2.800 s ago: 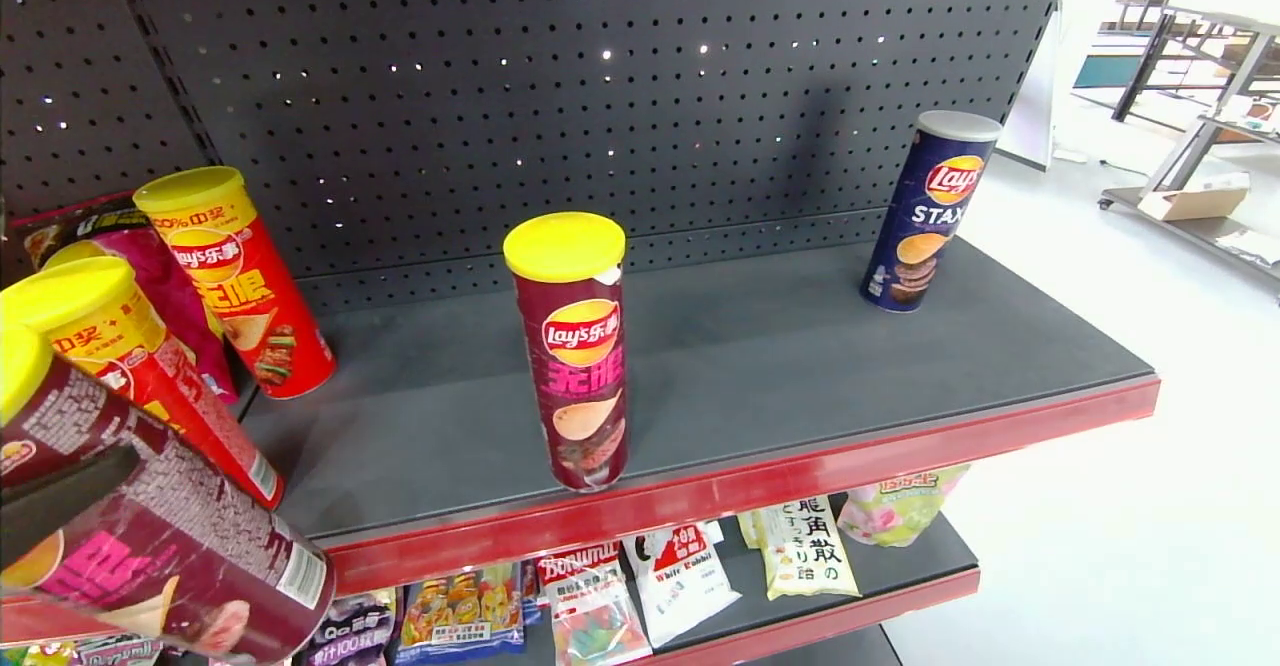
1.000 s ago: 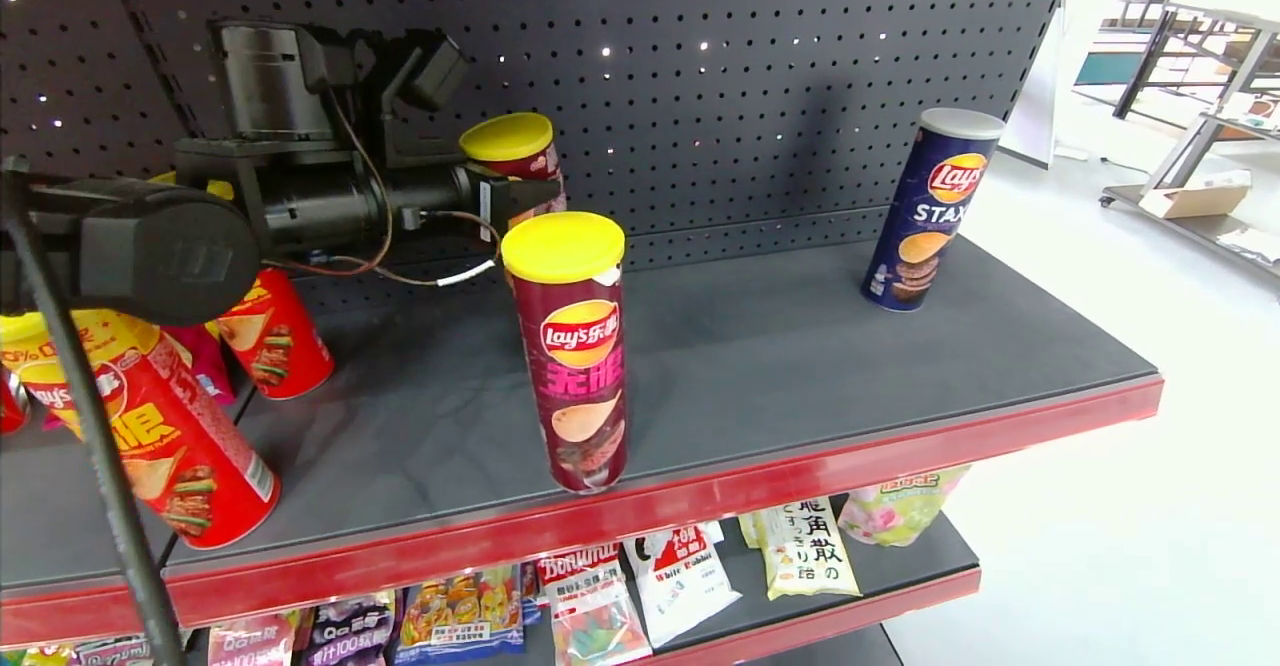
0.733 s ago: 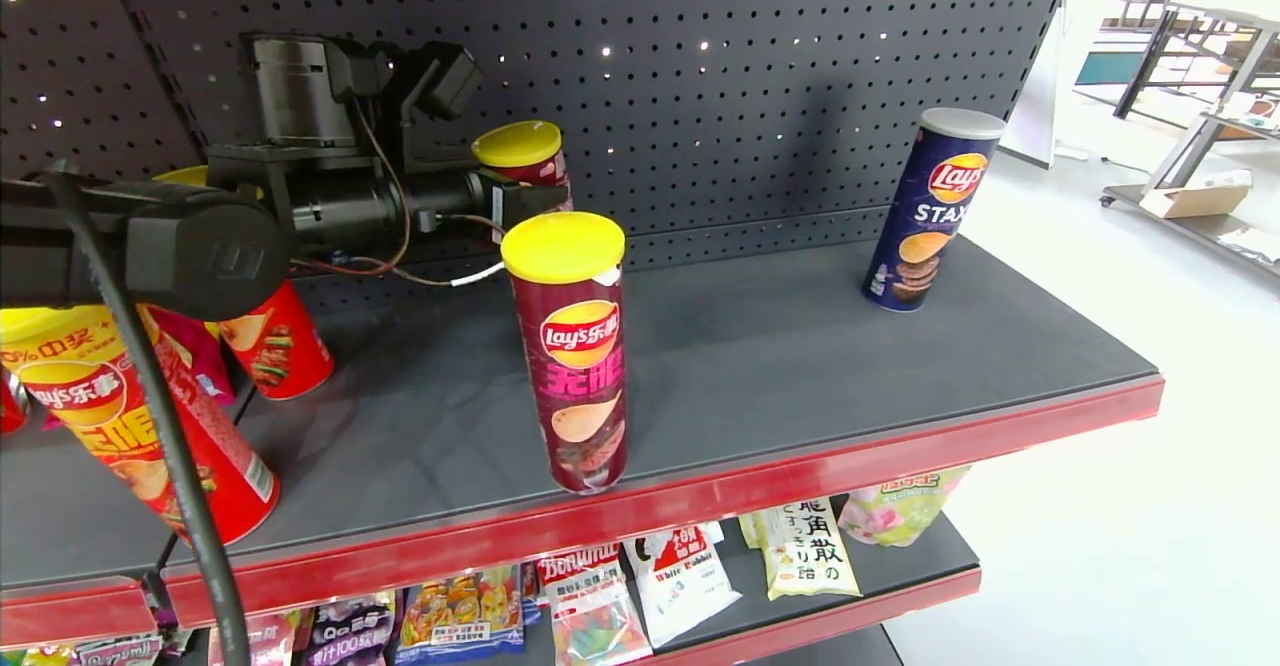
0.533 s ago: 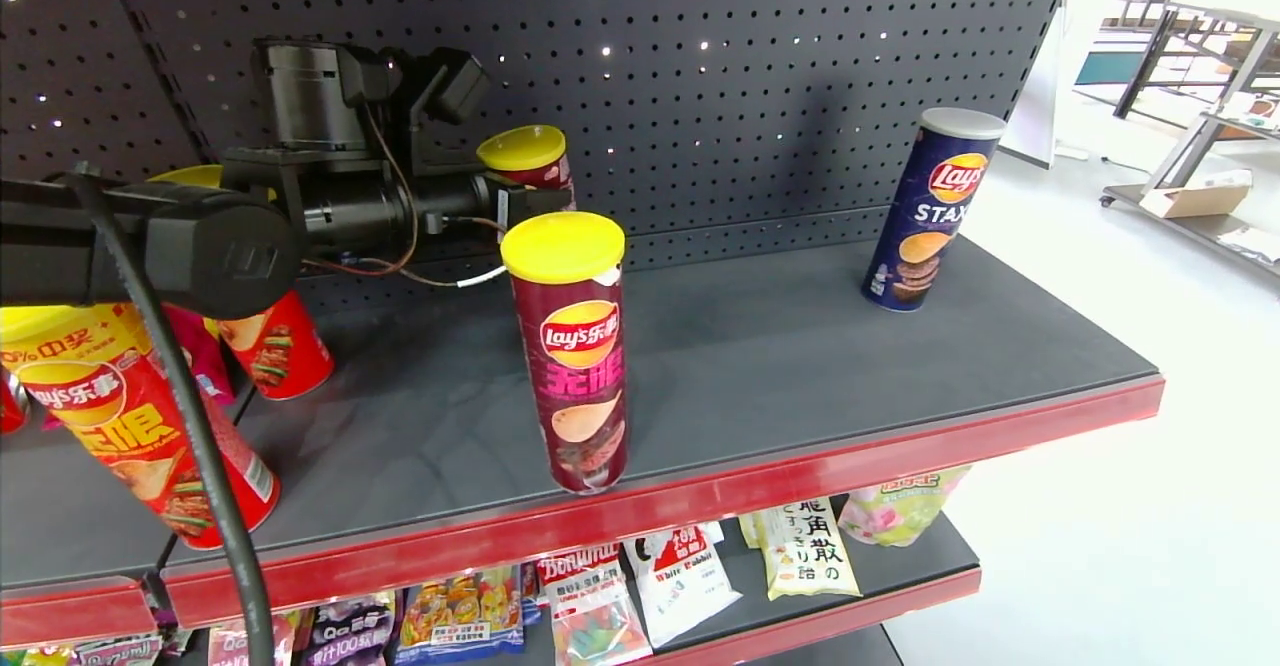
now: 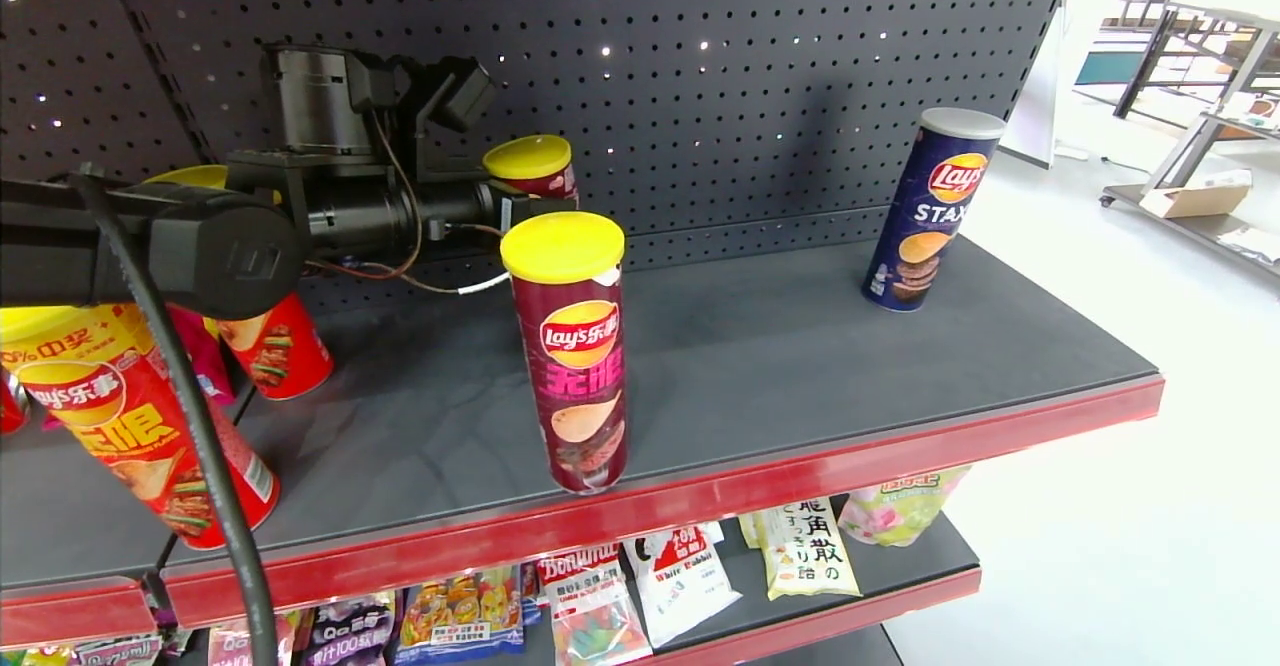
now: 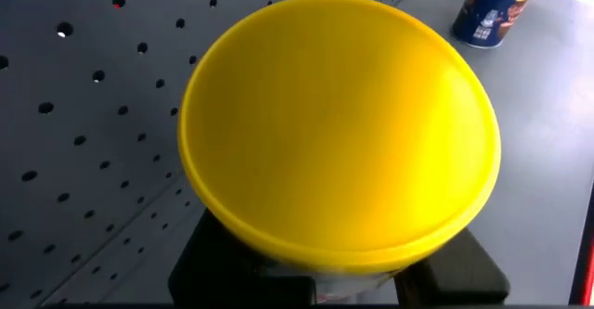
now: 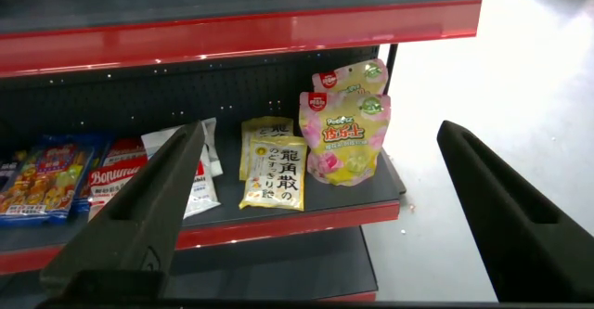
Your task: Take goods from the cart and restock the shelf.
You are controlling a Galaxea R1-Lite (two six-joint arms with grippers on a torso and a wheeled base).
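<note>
My left gripper (image 5: 532,202) is shut on a maroon chip can with a yellow lid (image 5: 528,158), held upright near the pegboard, just behind another maroon can (image 5: 570,346) that stands at the shelf's front edge. In the left wrist view the held can's lid (image 6: 339,128) is close up, with my left gripper (image 6: 339,286) clamped on the can below it and black fingers (image 6: 209,272) at either side. My right gripper (image 7: 325,225) hangs open and holds nothing, facing the lower shelves.
A blue can (image 5: 930,211) stands at the back right of the grey shelf (image 5: 800,346). Red cans (image 5: 275,341) (image 5: 130,426) stand at the left. Snack bags (image 7: 348,133) lie on the lower shelf. The pegboard (image 5: 700,76) backs the shelf.
The left arm has brought the held can across from the left to the back of the shelf. Over the last second it has moved right and slightly down.
</note>
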